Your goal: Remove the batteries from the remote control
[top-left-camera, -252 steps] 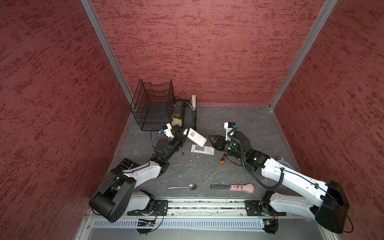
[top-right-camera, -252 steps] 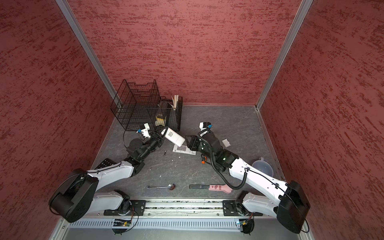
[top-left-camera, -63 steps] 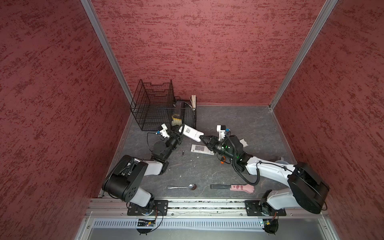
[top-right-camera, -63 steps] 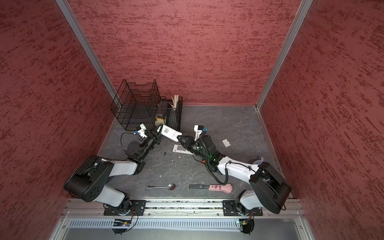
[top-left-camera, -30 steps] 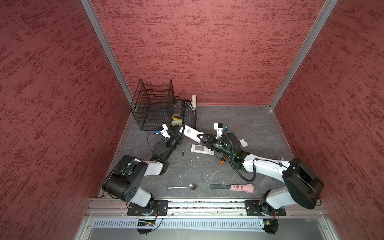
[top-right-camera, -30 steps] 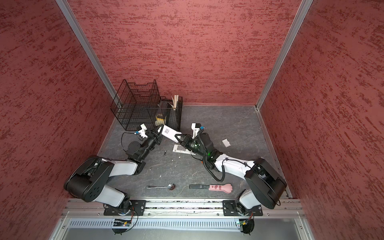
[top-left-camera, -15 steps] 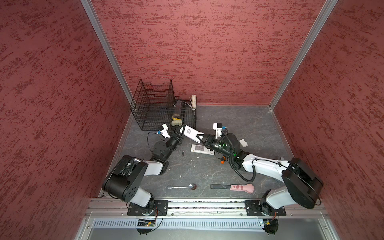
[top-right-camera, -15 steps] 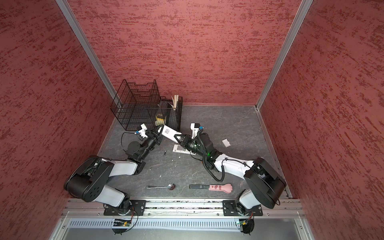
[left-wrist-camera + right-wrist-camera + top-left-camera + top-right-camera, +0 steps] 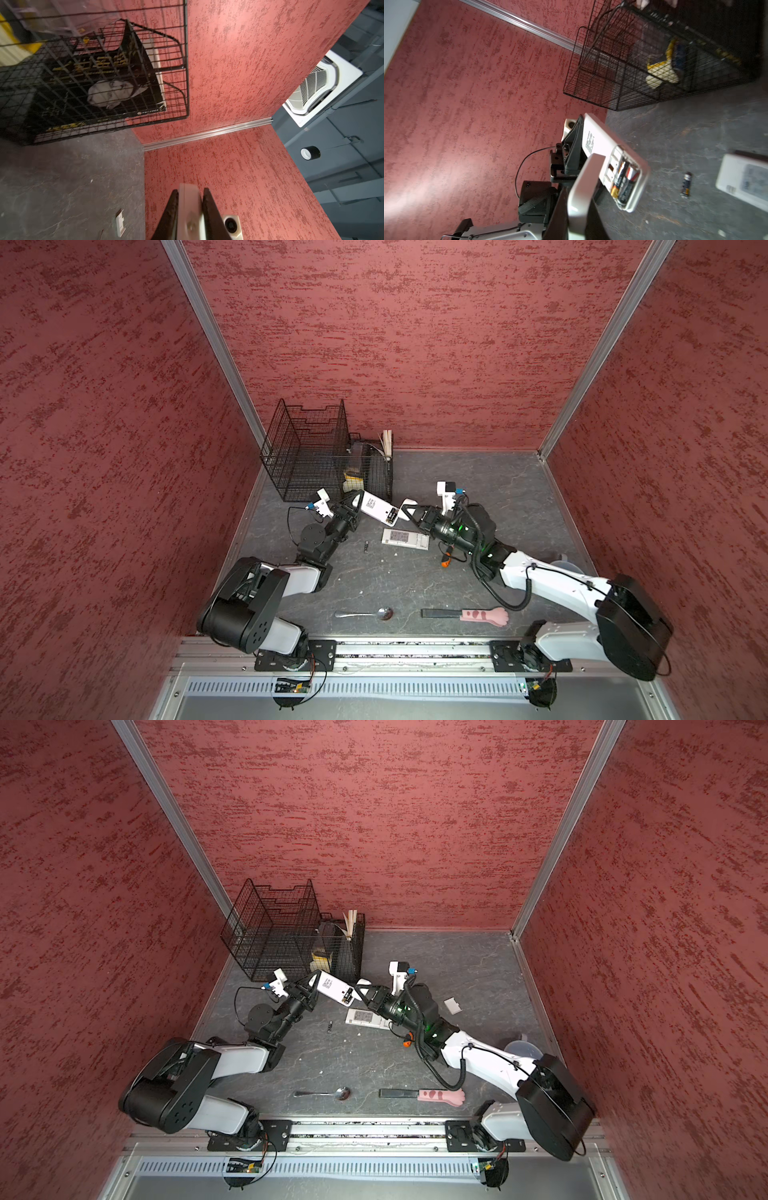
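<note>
Quick update on what's new. Over the last couple of seconds the right gripper [image 9: 412, 512] slides in from 3 o'clock toward the open end of the remote [image 9: 376, 508], and within the last second its jaws pinch down. In the right wrist view they're clamped on a curved white plastic piece [image 9: 583, 176]. It looks to me like the battery cover, but I can't swear to it.

The left gripper [image 9: 354, 506] shifts a little to the left, away from the right one. It's pressed tight on the other end of the remote and holds it tilted, up off the table.

Two batteries [image 9: 625, 182] sit side by side in the open compartment. One loose battery [image 9: 366, 546] already lies on the table at about 6 o'clock from the held remote. A second remote [image 9: 405, 537] lies flat at roughly 4 o'clock from it.

My read is that the compartment is exposed, so we're partway there, but those two cells still have to come out. The right gripper is busy with that piece, so it probably needs to set it down before it can dig anything out.
</note>
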Robot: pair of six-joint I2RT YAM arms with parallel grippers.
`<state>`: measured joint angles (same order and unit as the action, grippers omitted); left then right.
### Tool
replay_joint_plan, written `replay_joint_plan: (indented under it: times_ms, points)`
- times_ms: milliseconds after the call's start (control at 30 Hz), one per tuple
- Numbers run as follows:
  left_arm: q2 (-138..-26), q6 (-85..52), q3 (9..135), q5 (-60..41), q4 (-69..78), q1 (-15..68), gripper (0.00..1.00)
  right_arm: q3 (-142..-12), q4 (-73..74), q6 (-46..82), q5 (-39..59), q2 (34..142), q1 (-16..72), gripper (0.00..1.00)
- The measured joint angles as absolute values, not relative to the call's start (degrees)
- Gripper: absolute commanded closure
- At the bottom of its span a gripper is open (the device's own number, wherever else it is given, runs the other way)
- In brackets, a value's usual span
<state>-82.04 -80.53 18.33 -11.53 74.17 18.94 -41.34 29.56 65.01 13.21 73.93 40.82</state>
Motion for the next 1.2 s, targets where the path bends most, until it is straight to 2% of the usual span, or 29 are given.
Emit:
replay_joint_plan:
  times_ms: [267,500,733,1200]
  points:
    - [-68.99,-75.72,13.61,-8.12,57.65,23.86,1.0,-47.66,3.73,49.82,6.74,70.06,31.24,0.99]
    - [-58.83,-73.21,10.48,0.75,44.21,31.62,1.0,-47.18,-6.98,41.25,2.72,76.86,24.67,1.0]
    - [-59.44,-73.47,8.32,9.39,36.64,37.93,1.0,-47.44,-10.92,36.4,-1.32,85.08,21.56,1.0]
    - [-67.11,-75.4,8.97,17.28,34.54,45.52,1.0,-58.15,-13.17,30.09,-7.68,100.97,20.67,1.0]
